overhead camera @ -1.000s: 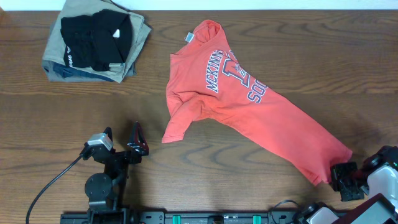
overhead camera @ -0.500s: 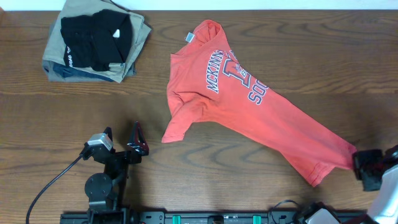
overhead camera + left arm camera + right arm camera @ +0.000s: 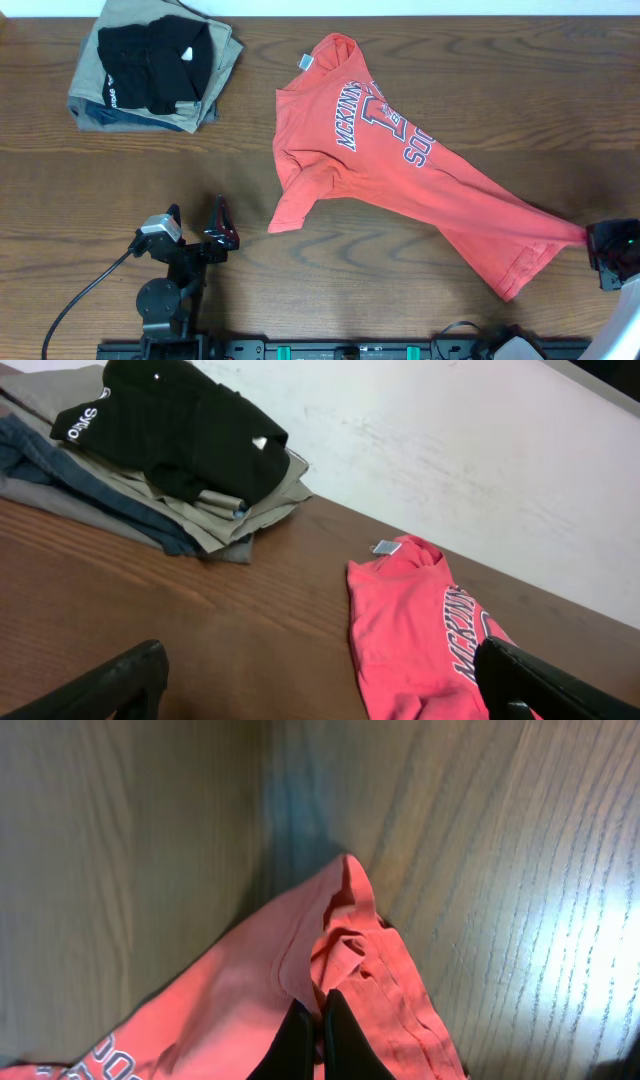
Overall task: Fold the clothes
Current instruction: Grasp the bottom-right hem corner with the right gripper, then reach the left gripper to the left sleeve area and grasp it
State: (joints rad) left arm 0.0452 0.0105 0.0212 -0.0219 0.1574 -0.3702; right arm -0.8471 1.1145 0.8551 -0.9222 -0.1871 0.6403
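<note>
1. The red-orange short-sleeved cotton T-shirt with white-edged navy block letters [image 3: 400, 170] lies on the brown wooden table [image 3: 100, 170]. It stretches from its collar at 12 o'clock down to a hem corner at 4 o'clock.
2. The right gripper [image 3: 318, 1020] is clenched on that hem corner, with cloth pinched between its black fingers. It sits at 4 o'clock, right at the edge of the view from above, so part of it is cut off.
3. The left gripper [image 3: 197, 222] is at 7 o'clock. Its fingers are spread wide and grip no cloth. Bare wood lies between it and the shirt's near sleeve.
4. A folded black garment [image 3: 155, 60] sits on a folded tan garment [image 3: 222, 70] at 10 o'clock, close to the far edge and well apart from the shirt.
5. Bare wood runs across the middle at 9 o'clock, and also at 2 o'clock beside the stretched cloth.
6. The letters run into wrinkles, so only "MCKINN" and "SOC" can be read. The shirt's other sleeve is hidden.
</note>
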